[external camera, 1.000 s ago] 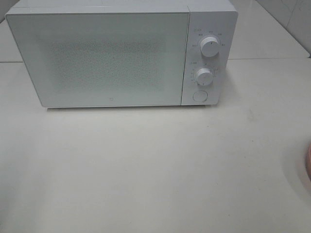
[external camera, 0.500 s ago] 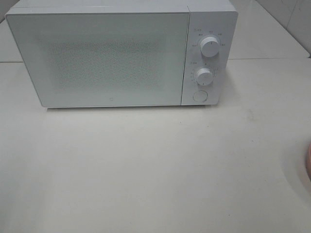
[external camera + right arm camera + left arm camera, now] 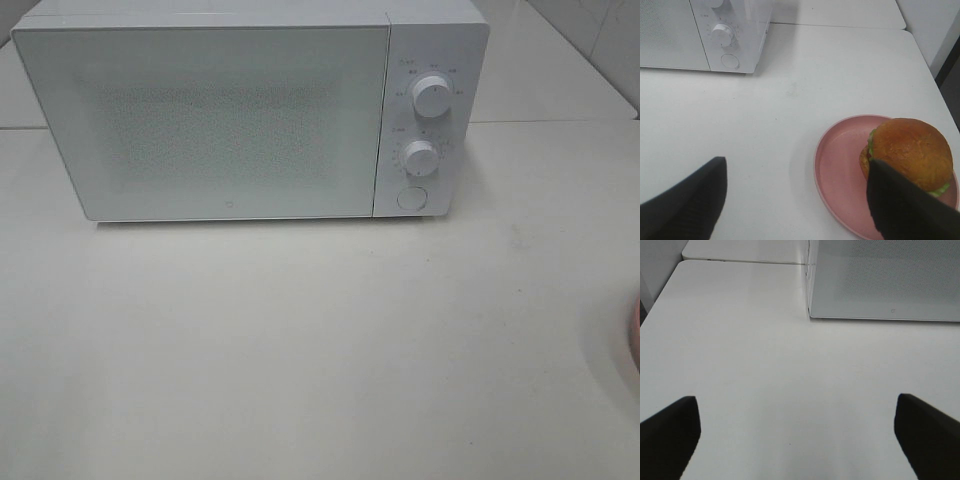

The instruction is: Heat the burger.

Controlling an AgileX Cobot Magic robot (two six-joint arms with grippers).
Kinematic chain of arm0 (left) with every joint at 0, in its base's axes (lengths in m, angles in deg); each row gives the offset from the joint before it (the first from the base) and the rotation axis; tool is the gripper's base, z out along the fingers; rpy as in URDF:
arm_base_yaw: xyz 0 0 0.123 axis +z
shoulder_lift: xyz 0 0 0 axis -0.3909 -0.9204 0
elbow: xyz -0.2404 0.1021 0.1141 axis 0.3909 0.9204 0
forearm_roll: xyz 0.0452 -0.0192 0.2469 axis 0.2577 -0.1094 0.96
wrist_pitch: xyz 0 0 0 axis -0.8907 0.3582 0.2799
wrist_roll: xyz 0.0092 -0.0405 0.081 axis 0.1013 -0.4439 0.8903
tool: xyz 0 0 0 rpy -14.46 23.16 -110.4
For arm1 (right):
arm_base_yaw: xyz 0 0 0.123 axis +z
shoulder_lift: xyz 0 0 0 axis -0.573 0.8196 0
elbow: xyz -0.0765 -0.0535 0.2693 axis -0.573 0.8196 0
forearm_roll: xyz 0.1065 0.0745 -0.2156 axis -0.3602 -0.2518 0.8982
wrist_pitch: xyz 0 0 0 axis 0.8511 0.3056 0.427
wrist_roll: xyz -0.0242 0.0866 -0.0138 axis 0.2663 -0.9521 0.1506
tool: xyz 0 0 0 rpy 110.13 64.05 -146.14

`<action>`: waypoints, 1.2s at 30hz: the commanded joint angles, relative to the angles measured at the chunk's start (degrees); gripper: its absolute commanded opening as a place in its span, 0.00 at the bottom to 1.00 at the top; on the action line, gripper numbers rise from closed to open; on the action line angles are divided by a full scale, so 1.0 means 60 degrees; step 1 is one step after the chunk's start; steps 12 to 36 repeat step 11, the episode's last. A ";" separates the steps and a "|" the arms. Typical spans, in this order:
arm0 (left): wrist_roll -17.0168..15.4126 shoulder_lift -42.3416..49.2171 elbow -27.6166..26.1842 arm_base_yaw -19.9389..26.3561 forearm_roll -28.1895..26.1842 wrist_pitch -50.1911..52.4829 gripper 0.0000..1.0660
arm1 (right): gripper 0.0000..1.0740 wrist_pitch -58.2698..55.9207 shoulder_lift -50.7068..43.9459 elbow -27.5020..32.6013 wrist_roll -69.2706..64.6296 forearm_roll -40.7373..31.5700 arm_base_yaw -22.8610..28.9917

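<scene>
Right hand (image 3: 795,197): spread wide, its 2 dark fingers (image 3: 687,202) far apart, grasping nothing, hovering over the desk (image 3: 790,115).
Burger (image 3: 907,152): just ahead of the right hand, partly hidden behind 1 of its fingers; brown bun on top, green lettuce showing at the edge.
Plate (image 3: 840,172): pink and round, lying flat on the desk under the burger, which sits off to 1 side of it.
Left hand (image 3: 797,432): released, both fingers (image 3: 670,432) wide apart, nothing between them, bare desk beneath.
Microwave (image 3: 200,120): white, well ahead of both hands, door shut.
Controls: 2 round knobs (image 3: 431,97) stacked on its panel, with a round button (image 3: 411,198) below them.
</scene>
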 commanded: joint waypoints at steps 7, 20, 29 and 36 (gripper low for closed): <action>-0.0010 0.0229 0.0038 0.0019 0.0029 0.0076 0.92 | 0.70 0.0143 -0.0258 0.0038 0.0000 0.0010 -0.0067; -0.0010 0.0229 0.0038 0.0019 0.0029 0.0076 0.92 | 0.70 0.0143 -0.0258 0.0038 0.0000 0.0010 -0.0067; -0.0010 0.0229 0.0038 0.0019 0.0029 0.0076 0.92 | 0.70 0.0143 -0.0258 0.0038 0.0000 0.0010 -0.0067; -0.0010 0.0229 0.0038 0.0019 0.0029 0.0076 0.92 | 0.70 0.0143 -0.0258 0.0038 0.0000 0.0010 -0.0067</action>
